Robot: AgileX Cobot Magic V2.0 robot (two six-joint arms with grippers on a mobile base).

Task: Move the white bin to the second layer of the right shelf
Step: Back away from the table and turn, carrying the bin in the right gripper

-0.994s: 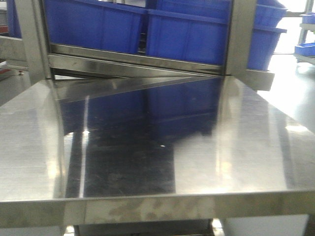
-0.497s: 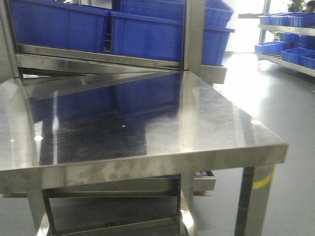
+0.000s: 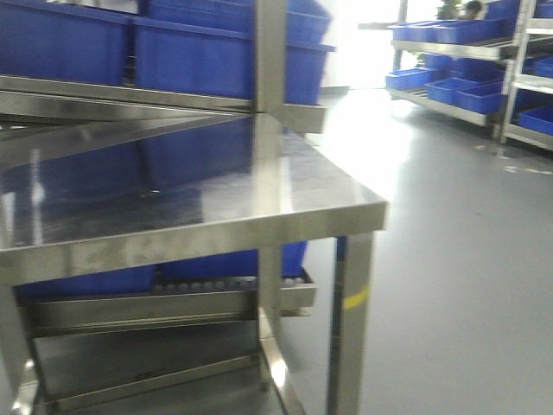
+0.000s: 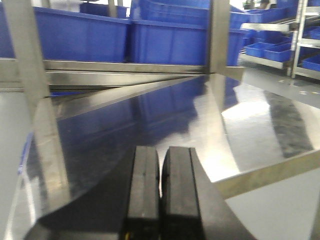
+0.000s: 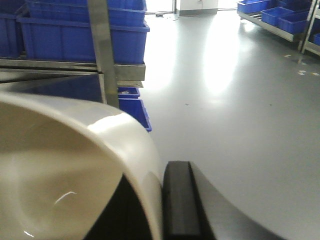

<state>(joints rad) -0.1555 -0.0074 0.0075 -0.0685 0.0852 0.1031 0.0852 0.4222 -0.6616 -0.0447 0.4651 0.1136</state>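
Front view, left to right: blue crates sit in a row on a steel rack behind the steel tabletop, whose mirror-like surface reflects them. Below the tabletop a sloping level with small rollers shows, more blue behind it. The table leg at the front right corner carries a yellow mark. Right of it is grey floor, then a far rack with blue bins - blurred.

Left wrist view: left gripper hangs over the tabletop, its 2 black fingers pressed together with only a sliver of gap and nothing between them.

Right wrist view: the white bin fills the lower left, its glossy cream rim curving up and its hollow inside facing the camera - it is off the tabletop, carried at the right gripper. 1 black finger lies flat against the outside of the bin wall; the inner one is lost in shadow, so the grip reads as clamped on the rim. A steel upright and crates stand behind; open floor lies to the right.
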